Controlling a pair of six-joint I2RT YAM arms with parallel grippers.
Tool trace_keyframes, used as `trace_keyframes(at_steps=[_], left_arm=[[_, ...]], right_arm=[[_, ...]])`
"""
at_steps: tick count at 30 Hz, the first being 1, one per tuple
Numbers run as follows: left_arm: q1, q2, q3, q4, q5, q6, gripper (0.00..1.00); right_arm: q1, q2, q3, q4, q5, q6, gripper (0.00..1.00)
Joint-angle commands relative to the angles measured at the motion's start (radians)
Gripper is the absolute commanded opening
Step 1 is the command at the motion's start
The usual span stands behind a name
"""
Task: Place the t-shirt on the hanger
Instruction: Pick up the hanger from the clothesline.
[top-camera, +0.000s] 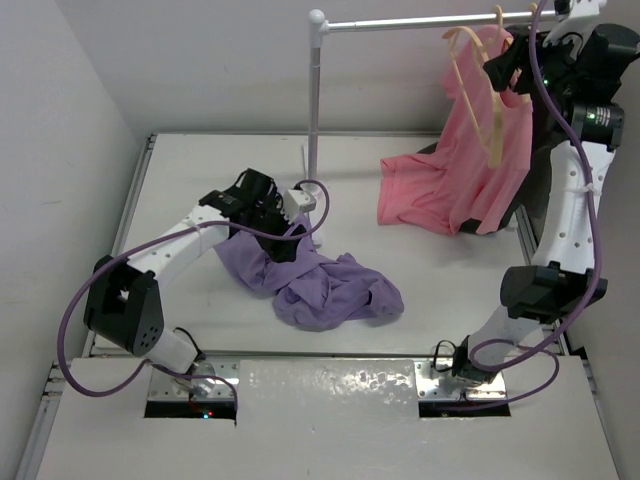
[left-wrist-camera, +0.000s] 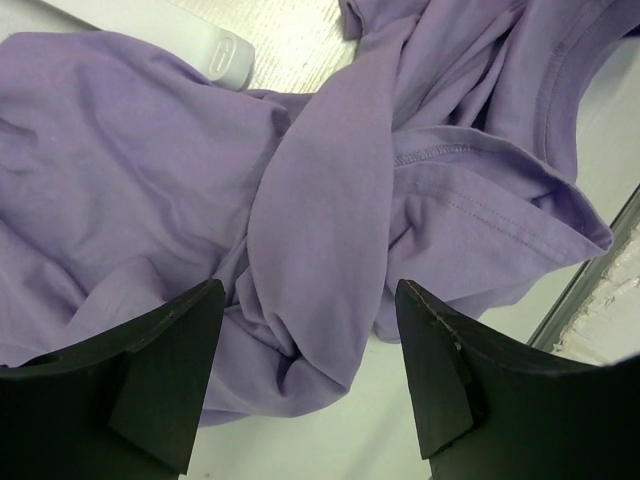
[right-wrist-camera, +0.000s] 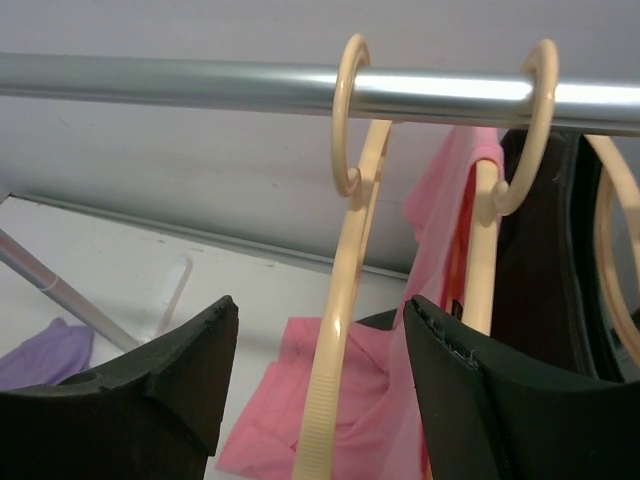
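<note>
The left gripper (left-wrist-camera: 310, 325) hangs with its jaws spread wide just above the crumpled lavender t-shirt (top-camera: 325, 285), which lies heaped on the white table (top-camera: 190, 170) near the foot of the rack's post (top-camera: 315, 120). At far right, the right gripper (right-wrist-camera: 320, 320) is up at the metal rail (right-wrist-camera: 200, 85), jaws wide apart and gripping nothing. The bare tan hanger (right-wrist-camera: 345, 300) hooks over the rail in front of it, beside a pink t-shirt (top-camera: 460, 170) on the same rail.

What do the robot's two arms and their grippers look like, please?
Both the left arm and right arm have white links, black joint housings and a trailing purple cable. The right arm's link has rows of small holes and a green light near the wrist. The left gripper and right gripper have matte black, wedge-shaped fingers.
</note>
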Motion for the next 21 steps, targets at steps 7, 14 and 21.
trace_keyframes(at_steps=[7, 14, 21], left_arm=[[0.002, -0.019, -0.018, 0.029, 0.018, -0.010, 0.67], [0.002, -0.022, -0.037, 0.026, 0.049, -0.015, 0.67], [0.002, -0.034, -0.060, 0.028, 0.044, -0.015, 0.67]], right_arm=[[0.056, 0.131, 0.048, -0.003, -0.029, -0.004, 0.66], [0.100, 0.200, 0.073, -0.043, 0.101, -0.030, 0.53], [0.140, 0.139, 0.029, -0.005, 0.158, -0.082, 0.12]])
